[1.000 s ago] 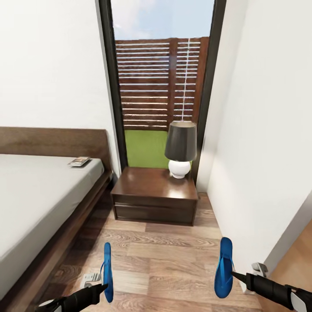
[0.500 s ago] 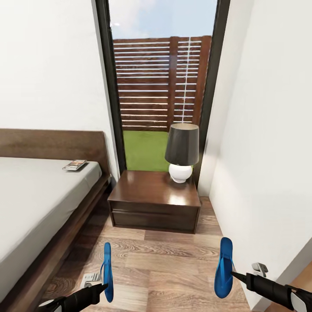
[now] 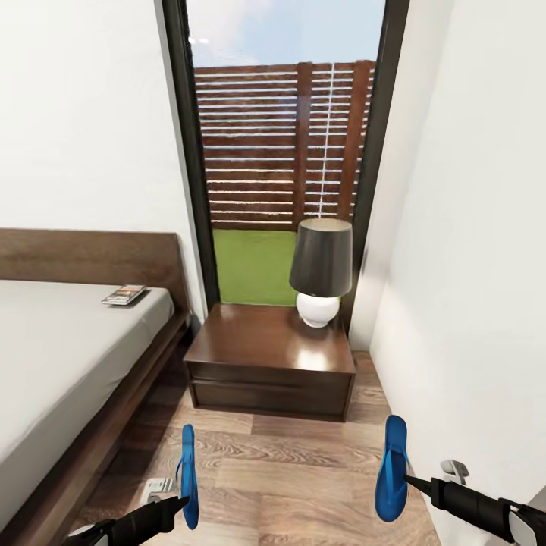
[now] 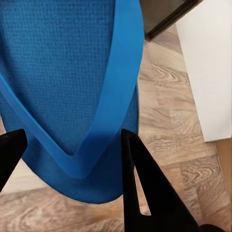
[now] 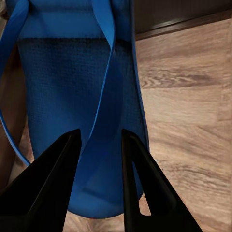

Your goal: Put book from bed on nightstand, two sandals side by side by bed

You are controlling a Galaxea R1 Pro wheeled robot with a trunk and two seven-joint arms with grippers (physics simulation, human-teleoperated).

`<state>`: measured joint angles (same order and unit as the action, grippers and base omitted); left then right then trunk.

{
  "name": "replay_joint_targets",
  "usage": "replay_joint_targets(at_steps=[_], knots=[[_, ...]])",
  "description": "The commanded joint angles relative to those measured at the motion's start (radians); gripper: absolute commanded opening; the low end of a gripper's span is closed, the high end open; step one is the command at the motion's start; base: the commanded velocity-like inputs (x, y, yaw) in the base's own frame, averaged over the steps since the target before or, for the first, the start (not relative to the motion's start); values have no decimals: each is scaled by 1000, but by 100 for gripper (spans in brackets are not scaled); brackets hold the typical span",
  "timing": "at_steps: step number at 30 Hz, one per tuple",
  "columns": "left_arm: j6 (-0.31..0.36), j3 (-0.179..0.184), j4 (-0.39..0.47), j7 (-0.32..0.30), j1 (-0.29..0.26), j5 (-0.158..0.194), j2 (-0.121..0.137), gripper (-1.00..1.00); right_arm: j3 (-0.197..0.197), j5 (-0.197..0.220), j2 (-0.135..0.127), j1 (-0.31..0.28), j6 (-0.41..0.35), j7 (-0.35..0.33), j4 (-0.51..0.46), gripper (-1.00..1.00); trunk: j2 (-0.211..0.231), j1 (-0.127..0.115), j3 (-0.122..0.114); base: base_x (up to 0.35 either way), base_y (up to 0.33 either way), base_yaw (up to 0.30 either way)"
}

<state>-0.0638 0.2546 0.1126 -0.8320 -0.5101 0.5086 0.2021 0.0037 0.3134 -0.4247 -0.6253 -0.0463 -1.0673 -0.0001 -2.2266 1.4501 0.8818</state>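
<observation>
Both blue sandals are held in the air over the wood floor. My left gripper is shut on one sandal, whose sole sits between the black fingers in the left wrist view. My right gripper is shut on the other sandal, its strap and sole between the fingers. The bed runs along the left. On its far corner by the headboard lies the book. A dark nightstand stands straight ahead, beside the bed.
A lamp with a dark shade and white base stands on the nightstand's right rear corner. Behind it is a tall window showing a fence. A white wall closes the right side, leaving a narrow floor strip.
The camera has moved forward: nightstand, lamp and window look nearer and the bed has slid left in view. Both grippers keep hold of their sandals in the same pose.
</observation>
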Motion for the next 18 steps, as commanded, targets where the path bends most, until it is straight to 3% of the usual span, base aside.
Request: replay_joint_targets(at_steps=[1,7,18], knots=[[-7,8,-1,-1,-1,5,0,-100,-1,4,0,-1,-5,-3,1,-100,0,0,1,324,0,0],[-7,8,-1,-2,-1,6,1,-100,-1,4,0,-1,-5,-4,-1,-100,0,0,1,273,-9,73],[-8,9,-1,-3,-1,6,0,-100,-1,4,0,-1,-6,-5,-1,-100,0,0,1,23,-2,275]])
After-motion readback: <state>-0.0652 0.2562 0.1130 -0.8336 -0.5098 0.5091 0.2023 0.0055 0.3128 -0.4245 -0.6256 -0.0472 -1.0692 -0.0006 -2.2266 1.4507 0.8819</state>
